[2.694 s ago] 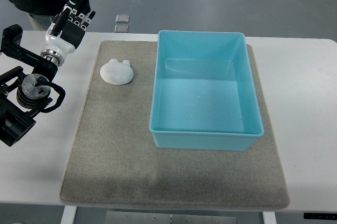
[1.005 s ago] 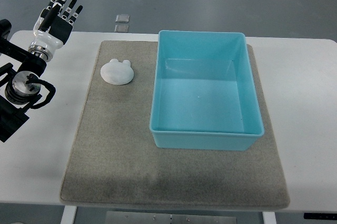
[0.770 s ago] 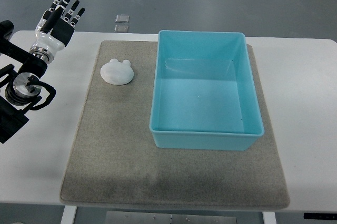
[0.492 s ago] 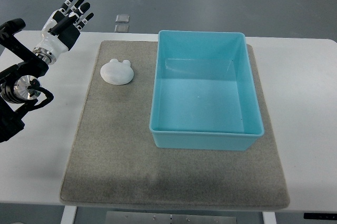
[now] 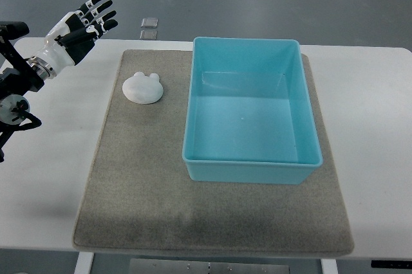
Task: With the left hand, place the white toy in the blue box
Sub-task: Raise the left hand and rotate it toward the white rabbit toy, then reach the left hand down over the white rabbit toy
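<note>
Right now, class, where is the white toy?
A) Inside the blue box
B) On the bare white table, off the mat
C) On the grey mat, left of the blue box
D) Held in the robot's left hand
C: the white toy lies on the grey mat just left of the empty blue box, while the left hand hovers open off to its left, holding nothing.

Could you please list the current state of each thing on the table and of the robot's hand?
white toy: lying on the mat, left of the box, untouched.
blue box: upright, open on top, nothing inside.
grey mat: flat on the white table, under toy and box.
left hand: raised at the table's far left corner, fingers spread, holding nothing.
right hand: not in view.
</note>
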You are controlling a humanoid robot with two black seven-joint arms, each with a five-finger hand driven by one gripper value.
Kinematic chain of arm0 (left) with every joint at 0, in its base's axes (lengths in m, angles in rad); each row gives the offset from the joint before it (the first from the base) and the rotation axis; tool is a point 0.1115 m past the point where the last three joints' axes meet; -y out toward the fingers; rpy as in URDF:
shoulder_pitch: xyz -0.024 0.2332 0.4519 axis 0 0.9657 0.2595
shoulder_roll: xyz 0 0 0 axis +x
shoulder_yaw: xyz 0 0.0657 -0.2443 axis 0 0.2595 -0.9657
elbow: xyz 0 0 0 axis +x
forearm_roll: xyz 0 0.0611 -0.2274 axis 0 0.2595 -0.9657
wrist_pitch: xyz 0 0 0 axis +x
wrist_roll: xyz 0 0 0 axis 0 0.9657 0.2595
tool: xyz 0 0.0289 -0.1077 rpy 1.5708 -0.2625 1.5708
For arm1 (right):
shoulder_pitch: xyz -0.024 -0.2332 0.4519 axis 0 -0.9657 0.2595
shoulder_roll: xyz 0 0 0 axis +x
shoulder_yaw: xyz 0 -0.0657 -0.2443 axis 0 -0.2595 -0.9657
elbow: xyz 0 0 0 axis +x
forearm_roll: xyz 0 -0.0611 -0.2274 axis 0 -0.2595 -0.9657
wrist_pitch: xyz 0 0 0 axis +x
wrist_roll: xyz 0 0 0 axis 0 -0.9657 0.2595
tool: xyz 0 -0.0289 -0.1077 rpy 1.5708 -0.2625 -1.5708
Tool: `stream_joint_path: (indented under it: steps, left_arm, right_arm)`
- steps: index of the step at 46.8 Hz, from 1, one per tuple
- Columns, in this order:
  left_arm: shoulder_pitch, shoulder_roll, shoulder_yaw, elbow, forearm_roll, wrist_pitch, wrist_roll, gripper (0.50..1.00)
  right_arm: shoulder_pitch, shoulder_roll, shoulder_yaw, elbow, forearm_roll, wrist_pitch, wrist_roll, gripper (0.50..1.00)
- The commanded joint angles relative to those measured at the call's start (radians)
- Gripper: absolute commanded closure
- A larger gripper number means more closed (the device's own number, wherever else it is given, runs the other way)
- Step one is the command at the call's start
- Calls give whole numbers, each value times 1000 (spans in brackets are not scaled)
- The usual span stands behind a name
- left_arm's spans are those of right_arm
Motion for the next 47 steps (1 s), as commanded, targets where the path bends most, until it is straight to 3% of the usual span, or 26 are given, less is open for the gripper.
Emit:
stream_joint_path:
  steps: [1, 14, 19, 27, 34, 47]
  left_arm:
    - [-6, 16, -7, -10, 84, -4, -18, 508]
    - [-15, 90, -12, -131, 387, -11, -101, 531]
    - [-15, 91, -12, -142, 533, -4, -110, 557]
    - [-19, 97, -10, -143, 717, -4, -138, 553]
    - [-19, 139, -10, -209, 869, -3, -219, 553]
    - [-16, 149, -9, -217, 999, 2, -236, 557]
  right_arm:
    - [0, 0, 0, 0, -2, 0, 0, 564]
    - [0, 0, 0, 0, -2, 0, 0, 564]
    - [0, 0, 0, 0, 0, 0, 0, 564]
    - [0, 0, 0, 0, 0, 0, -1, 564]
    - [0, 0, 0, 0, 0, 0, 0, 564]
    - [0, 0, 0, 0, 0, 0, 0, 564]
